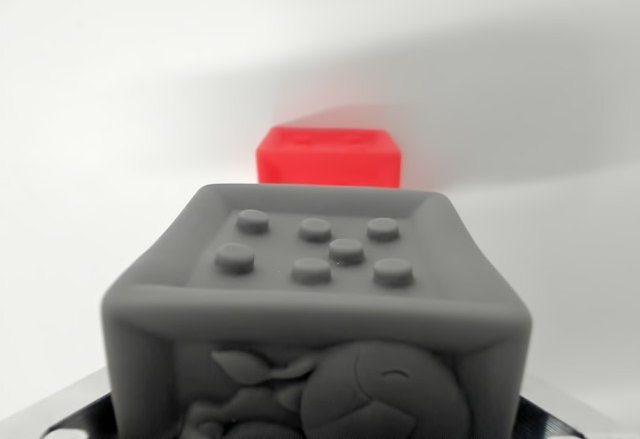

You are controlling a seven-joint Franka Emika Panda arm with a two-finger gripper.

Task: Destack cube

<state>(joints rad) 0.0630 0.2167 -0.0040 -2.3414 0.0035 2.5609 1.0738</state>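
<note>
The grey cube fills the lower half of the wrist view, sitting right under the camera and so right at the gripper, close enough that its near face runs off the bottom of the frame. Its top face is a shallow recessed panel with seven raised studs, tilted slightly away from the camera, and its near side carries a moulded relief. At the bottom corners of the view, dark shiny edges flank the cube on either side; these look like the inner faces of the gripper fingers, but they are cut off by the frame, so I cannot tell whether the jaws are pressing on the cube or merely standing beside it. Beyond the grey cube, straight ahead of the hand and a little toward the wrist view's right of centre, sits a red cube, blurred, its top also recessed. It appears apart from the grey one and lower in depth, resting on the white surface, though the blur leaves it unclear whether there is a gap between them. The relation that matters is this line: grey cube at the hand, red cube directly in front. Both cubes are roughly as wide as deep, so neither offers a long axis to align with. To either side of the red cube the white surface lies bare and open, giving free room to carry or set down a cube.
</note>
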